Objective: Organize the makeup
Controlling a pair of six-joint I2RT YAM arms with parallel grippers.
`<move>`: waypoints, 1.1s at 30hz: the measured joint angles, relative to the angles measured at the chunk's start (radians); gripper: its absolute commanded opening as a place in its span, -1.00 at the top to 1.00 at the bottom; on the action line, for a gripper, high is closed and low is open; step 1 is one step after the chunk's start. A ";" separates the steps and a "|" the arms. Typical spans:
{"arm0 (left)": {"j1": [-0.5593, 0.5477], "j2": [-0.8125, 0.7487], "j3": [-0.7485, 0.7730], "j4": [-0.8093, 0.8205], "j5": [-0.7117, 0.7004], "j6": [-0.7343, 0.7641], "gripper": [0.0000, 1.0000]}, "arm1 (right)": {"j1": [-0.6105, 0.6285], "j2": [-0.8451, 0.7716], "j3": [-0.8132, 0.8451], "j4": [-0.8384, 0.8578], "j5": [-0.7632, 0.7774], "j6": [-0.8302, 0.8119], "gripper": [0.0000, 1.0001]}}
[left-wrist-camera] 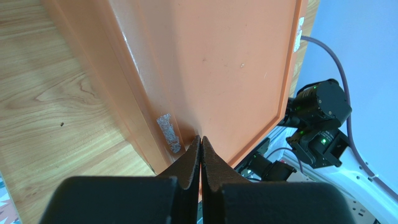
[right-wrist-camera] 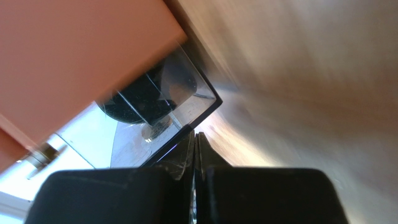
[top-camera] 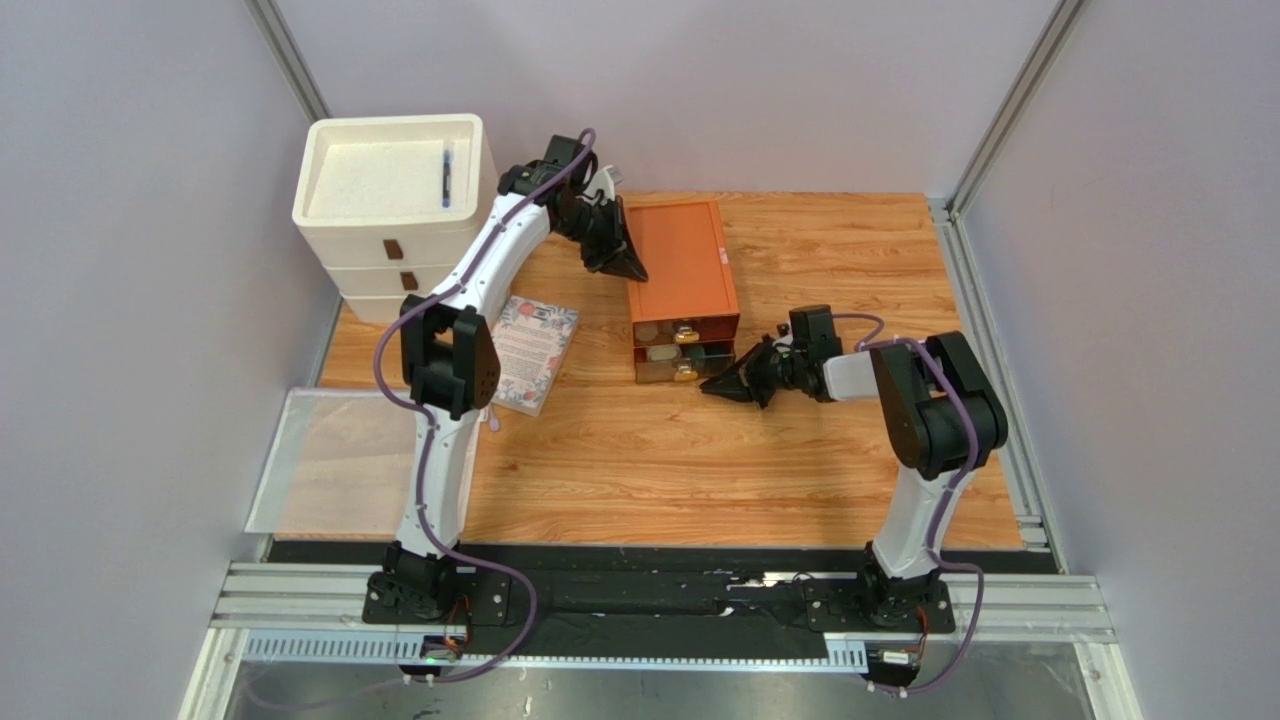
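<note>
Looking down from above, we find the orange-brown drawer box (top-camera: 684, 255) at the middle of the desk (top-camera: 842, 450), its clear-fronted drawers (top-camera: 685, 354) facing the near side. The makeup (top-camera: 685, 336) sits inside those drawers, seen from overhead only as small pale and dark shapes behind the clear fronts. In the right wrist view one piece (right-wrist-camera: 135, 100) shows better, dark and round behind the clear drawer wall. We cannot tell which item it is.

The left arm (top-camera: 451, 360) reaches to the far side. The left jaws are pressed together with nothing between them, and their tips rest on the box's flat orange top close to its left edge. A scuffed silvery patch (left-wrist-camera: 169, 133) on that edge lies just beside the tips.

The right arm (top-camera: 932, 405) bends in from the right. The right jaws are also closed tight, with nothing between them that we can make out. Their tips are right at the near right corner of a clear drawer (right-wrist-camera: 196, 93), but the blur hides whether they touch it.

Left of the box a floral notebook (top-camera: 534, 353) lies flat, partly under the left arm. A white drawer unit (top-camera: 394, 188) stands at the far left, with a thin dark blue stick (top-camera: 446, 177) on its top. A clear tray (top-camera: 316, 450) lies at the near left.
</note>
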 measured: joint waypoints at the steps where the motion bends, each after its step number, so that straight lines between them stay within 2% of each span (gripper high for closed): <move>1: 0.000 0.000 0.000 0.000 0.000 0.000 1.00 | -0.002 0.015 0.012 0.017 0.000 0.007 1.00; 5: 0.004 0.000 0.004 0.000 -0.001 0.000 1.00 | -0.008 0.087 0.083 0.092 -0.002 0.053 1.00; 11: 0.004 0.000 0.005 0.000 -0.004 0.000 1.00 | -0.011 0.124 0.145 0.094 -0.006 0.081 1.00; 16: 0.004 0.000 0.013 0.003 -0.005 0.000 1.00 | -0.013 0.084 0.150 -0.015 0.010 0.033 1.00; 21: 0.004 -0.005 0.014 0.030 -0.010 0.002 1.00 | -0.024 -0.103 0.143 -0.229 0.056 -0.106 1.00; 25: 0.004 -0.046 0.014 0.046 -0.025 0.020 0.41 | -0.055 -0.256 0.150 -0.391 0.109 -0.238 1.00; 26: 0.004 -0.064 0.013 0.050 -0.030 0.027 0.06 | -0.066 -0.286 0.157 -0.437 0.130 -0.271 0.97; 27: 0.004 -0.094 0.008 0.054 -0.037 0.033 -0.30 | -0.079 -0.312 0.169 -0.489 0.157 -0.311 0.82; 28: 0.004 -0.132 -0.003 0.060 -0.045 0.043 -0.78 | -0.092 -0.333 0.189 -0.551 0.188 -0.354 0.66; 29: 0.004 -0.169 -0.019 0.069 -0.050 0.056 -0.94 | -0.100 -0.347 0.208 -0.594 0.215 -0.385 0.43; 30: 0.004 -0.202 -0.032 0.070 -0.055 0.079 -0.99 | -0.108 -0.357 0.229 -0.633 0.247 -0.421 0.07; 33: 0.007 -0.325 -0.101 0.082 -0.062 0.105 -0.99 | -0.121 -0.391 0.299 -0.754 0.353 -0.533 -0.31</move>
